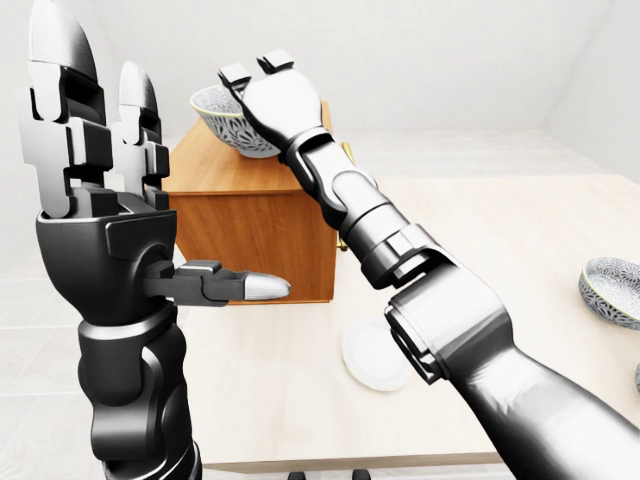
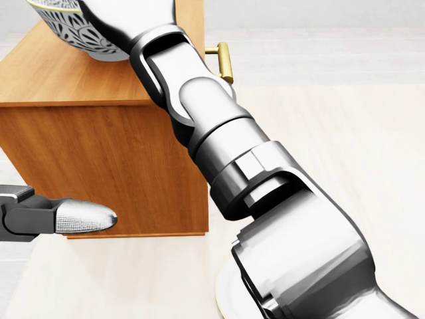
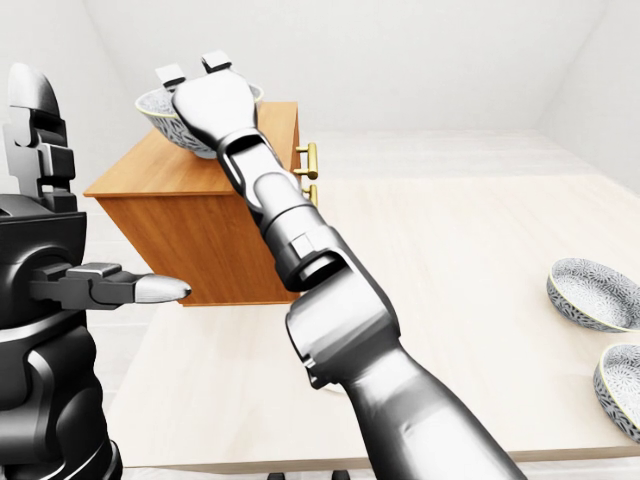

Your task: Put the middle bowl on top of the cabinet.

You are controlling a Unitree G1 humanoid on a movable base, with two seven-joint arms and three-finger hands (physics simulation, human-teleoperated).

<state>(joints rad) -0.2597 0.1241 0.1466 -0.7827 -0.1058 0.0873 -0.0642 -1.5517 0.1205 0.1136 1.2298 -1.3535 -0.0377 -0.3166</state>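
Note:
A patterned bowl (image 1: 228, 122) with a yellow rim hangs tilted over the top of the wooden cabinet (image 1: 255, 215). My right hand (image 1: 252, 88) is shut on its near rim, and the arm runs up from the bottom right of the left-eye view. Whether the bowl's base touches the cabinet top (image 2: 63, 76) I cannot tell. The head view shows the bowl (image 2: 70, 25) only partly, at its top left edge. My left hand (image 1: 165, 170) is raised at the left, open and holding nothing, with its thumb (image 2: 80, 216) pointing right in front of the cabinet's side.
The cabinet stands on a pale table (image 3: 450, 290) and has brass handles (image 3: 309, 160) on its right face. A white plate (image 1: 368, 358) lies under my right forearm. Two more patterned bowls (image 3: 595, 293) (image 3: 622, 388) sit at the table's right edge.

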